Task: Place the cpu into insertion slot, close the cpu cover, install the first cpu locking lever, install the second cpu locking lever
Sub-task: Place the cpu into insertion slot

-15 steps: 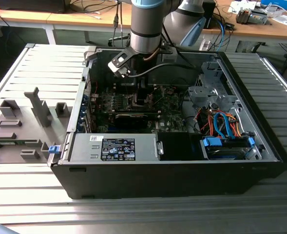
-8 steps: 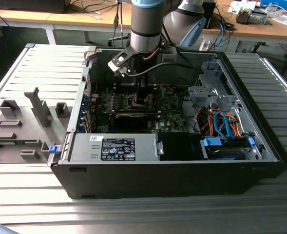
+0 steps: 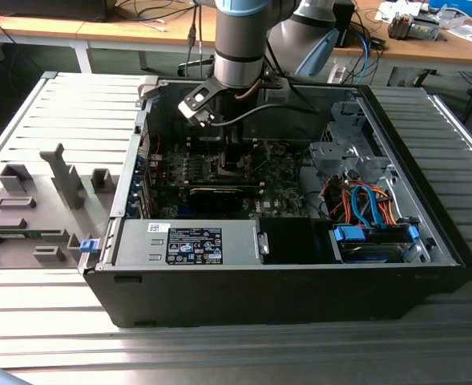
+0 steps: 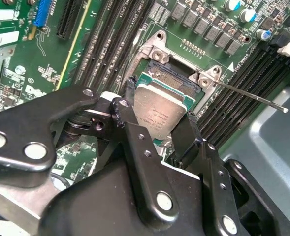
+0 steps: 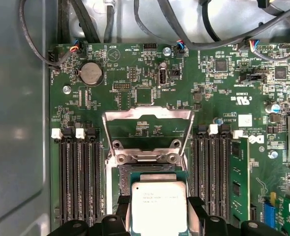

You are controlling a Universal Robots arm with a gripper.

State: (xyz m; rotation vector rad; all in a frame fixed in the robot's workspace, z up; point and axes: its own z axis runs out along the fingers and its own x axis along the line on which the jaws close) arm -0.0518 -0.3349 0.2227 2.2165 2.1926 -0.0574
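The tool (image 4: 158,117) grips the cpu (image 5: 158,206) by two opposite edges just over the insertion slot (image 4: 170,74), the cpu cover (image 5: 135,113) raised beyond, so any skew on release may jam a corner and damage contacts.

The black end effector (image 5: 159,216) grips the small flat square cpu with a silver-grey metal top (image 5: 158,204) by two opposite edges, over the dark square insertion slot (image 5: 145,171) in the green circuit board (image 5: 194,83). The thin silver frame-shaped cpu cover (image 5: 135,114) lies swung open on the slot's side away from the end effector. Long black memory slots (image 5: 78,182) flank the socket on both sides.
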